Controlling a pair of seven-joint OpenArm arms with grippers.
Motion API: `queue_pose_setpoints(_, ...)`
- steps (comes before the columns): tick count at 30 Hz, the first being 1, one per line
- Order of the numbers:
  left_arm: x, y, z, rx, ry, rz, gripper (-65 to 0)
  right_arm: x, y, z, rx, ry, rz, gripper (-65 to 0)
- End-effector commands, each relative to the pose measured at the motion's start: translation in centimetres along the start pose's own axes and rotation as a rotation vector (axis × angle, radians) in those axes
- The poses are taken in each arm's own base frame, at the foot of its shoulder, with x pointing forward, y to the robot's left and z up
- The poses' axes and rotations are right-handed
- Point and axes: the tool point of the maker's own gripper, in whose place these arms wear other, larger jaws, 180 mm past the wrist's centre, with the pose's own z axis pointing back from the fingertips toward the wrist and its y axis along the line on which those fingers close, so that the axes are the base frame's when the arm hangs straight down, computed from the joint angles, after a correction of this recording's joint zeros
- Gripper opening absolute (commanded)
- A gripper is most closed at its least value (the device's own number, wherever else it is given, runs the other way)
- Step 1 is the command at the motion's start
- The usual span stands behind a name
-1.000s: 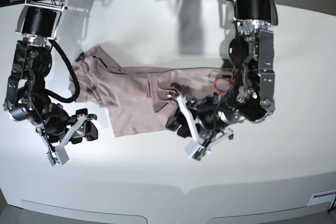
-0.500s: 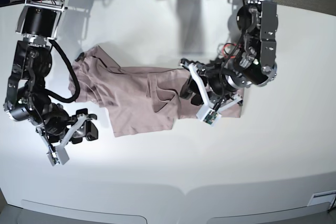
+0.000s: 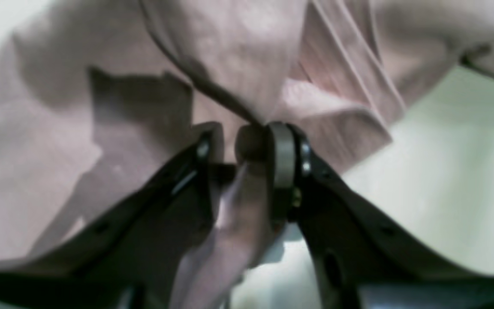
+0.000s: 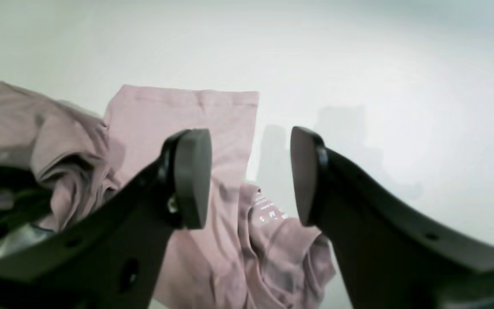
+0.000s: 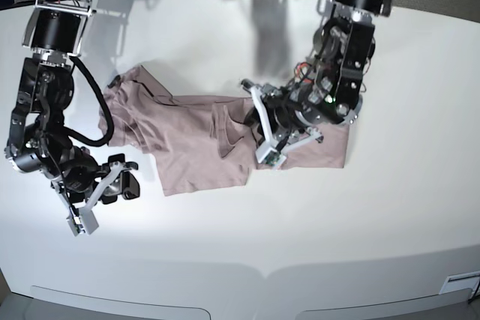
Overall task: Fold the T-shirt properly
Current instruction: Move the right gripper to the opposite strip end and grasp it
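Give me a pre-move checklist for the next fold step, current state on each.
1. Left end effector gripping cloth: not yet, its fingertips are part open at a bunched fold of the T-shirt.
2. Right end effector free: ok, open, nothing between its fingertips, off the shirt's near-left edge in the base view.
3. T-shirt flat: not ok, crumpled at the far-left end and ridged mid-body.
4. Whole shirt on the white table: ok, no edge overhangs.
5. Layers in the left pinch: cannot tell, wrist view is blurred.
6. Label position: ok, visible, facing up.
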Motion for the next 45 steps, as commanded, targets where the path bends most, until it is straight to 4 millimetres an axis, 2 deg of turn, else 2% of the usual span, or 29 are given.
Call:
queue_pose_setpoints(1, 3.3, 0.0, 0.3, -0.013, -0.088, -0.003, -48.7, 2.1, -0.3, 0.6, -0.005, -0.059, 0.020, -34.6)
queue_pose_setpoints(5, 7.1, -1.0, 0.4, -0.060, -0.156, 0.011, -48.7, 2.1, -0.4, 0.7, -0.005, -0.059, 0.020, -34.6)
queue_pose_setpoints(7, 8.6, -2.1, 0.3, -0.082, -0.181, 0.012, -48.7, 2.1, -0.4, 0.7, -0.006, -0.059, 0.020, -34.6)
queue_pose_setpoints(11, 9.7, -4.1, 0.1, -0.137, -0.208, 0.016, -48.7, 2.1, -0.4, 0.7, -0.005, -0.060, 0.020, -34.6)
queue_pose_setpoints(14, 10.0, -3.3, 0.1, -0.094, -0.190, -0.037, -48.7, 1.5, -1.4, 0.8, -0.058, -0.023, 0.045, -34.6)
queue_pose_setpoints(16, 10.7, -2.3, 0.4, -0.056, -0.166, -0.080, -48.7, 0.3, -2.7, 1.1, -0.116, 0.039, 0.024, -34.6)
queue_pose_setpoints(19, 13.3, -1.9, 1.9, -0.033, -0.173, -0.128, -49.2, -1.3, -4.1, 1.9, -0.162, 0.096, -0.060, -34.6)
queue_pose_setpoints(22, 16.9, -2.5, 4.7, -0.030, -0.257, -0.173, -50.2, -3.3, -6.4, 3.6, -0.217, 0.107, -0.128, -34.5)
queue_pose_setpoints(25, 18.4, -3.5, 7.1, -0.045, -0.306, -0.200, -50.2, -6.5, -8.6, 6.0, -0.275, 0.136, -0.199, -28.0)
queue_pose_setpoints(27, 18.2, -4.1, 7.4, -0.060, -0.315, -0.194, -50.2, -8.6, -9.0, 7.3, -0.276, 0.144, -0.248, -22.3)
queue_pose_setpoints(30, 15.8, -4.3, 6.6, -0.067, -0.268, -0.182, -50.2, -10.9, -9.0, 8.3, -0.272, 0.136, -0.303, -18.5)
queue_pose_setpoints(33, 13.0, -4.9, 5.7, -0.084, -0.221, -0.180, -50.2, -12.7, -8.7, 8.1, -0.261, 0.163, -0.339, -18.5)
queue_pose_setpoints(36, 10.9, -5.4, 5.2, -0.104, -0.196, -0.153, -50.2, -13.9, -8.1, 7.0, -0.193, 0.164, -0.429, -18.5)
queue_pose_setpoints(38, 9.3, -4.7, 5.1, -0.091, -0.163, -0.150, -50.2, -15.1, -7.5, 5.9, -0.143, 0.169, -0.507, -18.5)
queue_pose_setpoints(42, 5.9, -1.5, 5.3, 0.005, -0.081, -0.190, -50.2, -17.9, -6.4, 3.9, -0.056, 0.205, -0.640, -18.5)
queue_pose_setpoints(45, 4.2, 0.4, 5.8, 0.043, -0.055, -0.202, -50.2, -18.0, -4.6, 3.0, 0.067, 0.208, -0.660, -18.5)
